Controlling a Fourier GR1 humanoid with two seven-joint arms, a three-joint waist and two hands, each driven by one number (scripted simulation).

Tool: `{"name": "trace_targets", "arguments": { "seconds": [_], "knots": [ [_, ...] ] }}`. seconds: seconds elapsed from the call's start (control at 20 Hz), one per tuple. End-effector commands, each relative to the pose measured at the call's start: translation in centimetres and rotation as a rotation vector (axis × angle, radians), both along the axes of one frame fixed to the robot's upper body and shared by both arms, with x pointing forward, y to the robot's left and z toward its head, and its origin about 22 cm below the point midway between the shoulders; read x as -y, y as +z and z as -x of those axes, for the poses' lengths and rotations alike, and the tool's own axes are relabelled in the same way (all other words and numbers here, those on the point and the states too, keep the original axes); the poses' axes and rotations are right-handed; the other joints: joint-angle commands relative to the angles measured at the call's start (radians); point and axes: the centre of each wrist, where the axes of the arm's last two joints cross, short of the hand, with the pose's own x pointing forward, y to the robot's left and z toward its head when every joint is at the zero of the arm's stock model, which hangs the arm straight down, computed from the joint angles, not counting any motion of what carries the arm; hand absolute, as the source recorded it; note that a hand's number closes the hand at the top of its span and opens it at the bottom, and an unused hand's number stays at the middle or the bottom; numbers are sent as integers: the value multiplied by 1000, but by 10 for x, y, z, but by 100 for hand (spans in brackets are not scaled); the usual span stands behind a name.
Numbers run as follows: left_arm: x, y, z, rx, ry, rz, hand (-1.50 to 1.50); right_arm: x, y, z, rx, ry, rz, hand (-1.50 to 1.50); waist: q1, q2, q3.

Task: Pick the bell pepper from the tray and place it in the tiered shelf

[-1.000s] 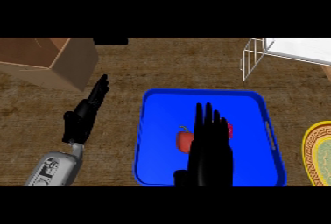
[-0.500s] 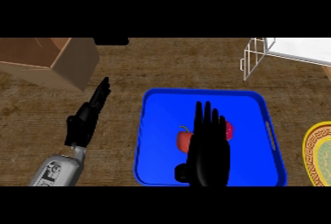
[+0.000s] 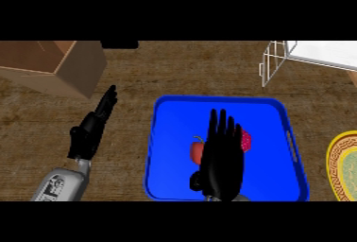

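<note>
The right hand (image 3: 223,158), fingers straight and holding nothing, hovers over the red bell pepper (image 3: 199,150) in the blue tray (image 3: 162,142). Grasping comes next, before the white tiered shelf (image 3: 279,64).

Right black hand (image 3: 222,158): flat, fingers straight and together, pointing away, palm down, low centre-right. Left black hand (image 3: 92,130): fingers straight, angled up and right, on the grey left forearm (image 3: 63,184) entering lower left.

No readable text, labels or numbers anywhere.
</note>
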Motion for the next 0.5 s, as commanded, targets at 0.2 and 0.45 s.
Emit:
{"name": "trace_targets", "arguments": {
  "seconds": [0.2,0.45],
  "knots": [
    [-5,-4,2,9,10,22,0,-4,-13,-7,-62,-214,-48,-150,-1,1,0],
    [-11,10,0,7,-11,-13,0,0,-4,-8,-79,-202,-53,-150,-3,-2,1]
  ]
}}
